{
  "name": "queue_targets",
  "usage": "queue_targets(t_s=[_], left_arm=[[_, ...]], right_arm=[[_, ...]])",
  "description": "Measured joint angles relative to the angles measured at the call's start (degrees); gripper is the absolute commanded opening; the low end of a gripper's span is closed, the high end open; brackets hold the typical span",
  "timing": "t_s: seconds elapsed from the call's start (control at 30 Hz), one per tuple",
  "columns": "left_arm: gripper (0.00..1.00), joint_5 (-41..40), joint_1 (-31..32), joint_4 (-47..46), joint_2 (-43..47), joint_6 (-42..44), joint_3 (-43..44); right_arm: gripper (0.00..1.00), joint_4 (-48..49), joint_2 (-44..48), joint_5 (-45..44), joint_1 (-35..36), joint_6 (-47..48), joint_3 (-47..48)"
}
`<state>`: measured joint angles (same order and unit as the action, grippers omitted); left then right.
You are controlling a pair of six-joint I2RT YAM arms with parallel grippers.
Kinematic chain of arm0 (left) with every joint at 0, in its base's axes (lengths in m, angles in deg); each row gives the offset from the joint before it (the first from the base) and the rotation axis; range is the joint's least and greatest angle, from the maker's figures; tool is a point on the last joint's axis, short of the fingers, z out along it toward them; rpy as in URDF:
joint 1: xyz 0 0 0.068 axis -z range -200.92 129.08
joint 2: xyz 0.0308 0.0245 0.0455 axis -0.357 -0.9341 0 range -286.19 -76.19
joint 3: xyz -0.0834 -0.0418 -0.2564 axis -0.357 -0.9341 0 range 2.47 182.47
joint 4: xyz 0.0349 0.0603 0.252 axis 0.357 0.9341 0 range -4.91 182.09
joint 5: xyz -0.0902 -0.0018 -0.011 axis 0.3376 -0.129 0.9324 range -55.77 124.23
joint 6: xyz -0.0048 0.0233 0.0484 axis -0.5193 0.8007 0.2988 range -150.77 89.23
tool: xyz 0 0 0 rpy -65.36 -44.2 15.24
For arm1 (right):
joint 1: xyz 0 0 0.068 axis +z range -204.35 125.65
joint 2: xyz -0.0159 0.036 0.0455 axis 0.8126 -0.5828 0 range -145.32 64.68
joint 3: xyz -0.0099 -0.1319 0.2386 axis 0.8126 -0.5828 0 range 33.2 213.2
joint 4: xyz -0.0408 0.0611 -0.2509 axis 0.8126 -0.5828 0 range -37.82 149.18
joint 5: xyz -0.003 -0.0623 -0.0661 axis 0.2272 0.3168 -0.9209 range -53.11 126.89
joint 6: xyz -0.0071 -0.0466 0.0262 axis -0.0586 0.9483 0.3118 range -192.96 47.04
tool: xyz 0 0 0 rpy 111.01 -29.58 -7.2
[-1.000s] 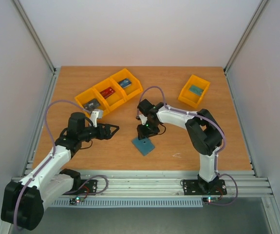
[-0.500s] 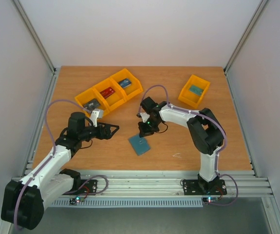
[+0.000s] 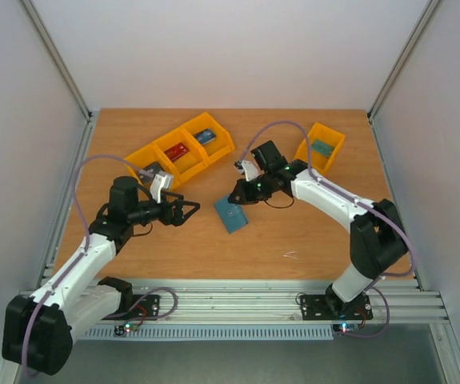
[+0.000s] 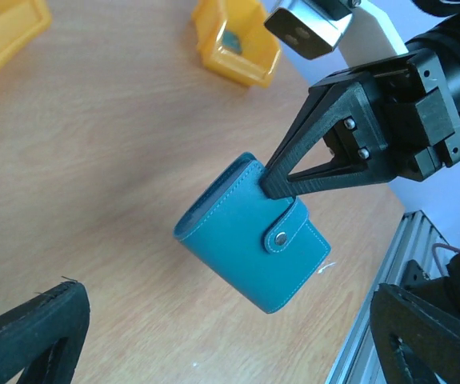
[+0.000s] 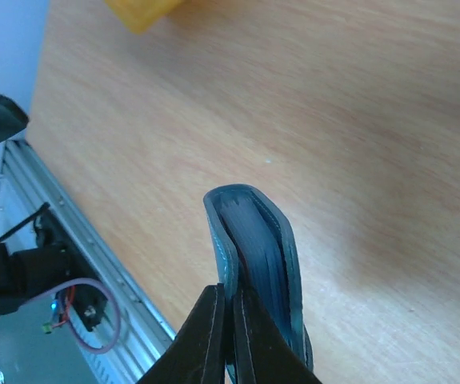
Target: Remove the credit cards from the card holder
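Note:
The card holder (image 3: 231, 214), a teal wallet snapped closed with a round stud (image 4: 280, 238), hangs just above the table. My right gripper (image 3: 241, 194) is shut on the upper edge of one cover (image 5: 228, 264). In the right wrist view the wallet (image 5: 271, 256) shows end-on, with dark layers inside and no card that I can make out. My left gripper (image 3: 191, 210) stands open to the wallet's left, higher than it and not touching. A red card (image 3: 176, 152), a blue card (image 3: 206, 136) and a dark grey card (image 3: 150, 171) lie in an orange bin.
The three-compartment orange bin (image 3: 162, 138) sits at the back left, behind my left arm. A small orange bin (image 3: 303, 160) holding something teal stands at the back right. The table's aluminium front rail (image 4: 382, 280) runs well in front of the wallet.
My right gripper has shut on the wallet and lifted it off the table, and the arm has swung up and back. My left gripper has edged a little towards the wallet.

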<state>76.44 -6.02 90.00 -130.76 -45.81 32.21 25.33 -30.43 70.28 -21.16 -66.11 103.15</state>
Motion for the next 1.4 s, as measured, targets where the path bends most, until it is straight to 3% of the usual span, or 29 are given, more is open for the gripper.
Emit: queue_targets(t_s=[0.37, 0.6, 0.73, 0.8, 0.87, 0.93, 0.97, 1.13, 1.23, 1.33, 1.4], left_arm=[[0.99, 10.54, 0.00, -0.35, 4.57, 2.49, 7.13], [0.99, 13.66, 0.42, -11.52, 5.84, -6.56, 8.63], [0.98, 13.44, 1.84, -16.06, 5.77, -11.69, 11.23], [0.81, 13.75, 3.43, -17.70, 5.77, -13.35, 12.76], [0.38, 14.58, 5.16, -18.95, 5.79, -14.51, 14.03], [0.05, 15.45, 6.14, -19.82, 5.92, -14.97, 14.53], [0.01, 15.47, 6.36, -19.98, 6.12, -15.17, 14.53], [0.00, 14.91, 6.43, -20.09, 7.37, -16.79, 14.34], [0.00, 14.16, 6.58, -19.67, 7.87, -17.38, 14.29], [0.00, 9.46, 6.58, -15.39, 9.16, -16.55, 14.12], [0.00, 4.26, 6.73, -11.43, 10.40, -15.74, 14.19]], right_arm=[[0.01, -2.86, 9.49, 6.19, 0.00, 3.15, 10.51], [0.01, 1.44, 19.17, 8.85, 0.94, 3.32, 16.33], [0.01, 4.70, 19.87, 9.07, 4.33, 3.04, 17.81], [0.01, 5.70, 19.41, 9.05, 5.84, 2.97, 18.21], [0.01, 6.05, 18.88, 8.90, 7.15, 2.89, 18.73], [0.01, 6.36, 18.53, 8.63, 7.98, 2.86, 19.19], [0.01, 6.38, 18.49, 8.63, 8.20, 2.86, 19.34], [0.03, 6.45, 18.99, 8.55, 8.94, 2.84, 20.00], [0.27, 4.02, 18.99, 5.73, 9.60, 2.84, 21.38], [0.44, -3.21, 18.91, -6.34, 9.42, 3.76, 26.03], [0.50, -7.91, 18.71, -15.82, 9.75, 4.22, 29.33]])
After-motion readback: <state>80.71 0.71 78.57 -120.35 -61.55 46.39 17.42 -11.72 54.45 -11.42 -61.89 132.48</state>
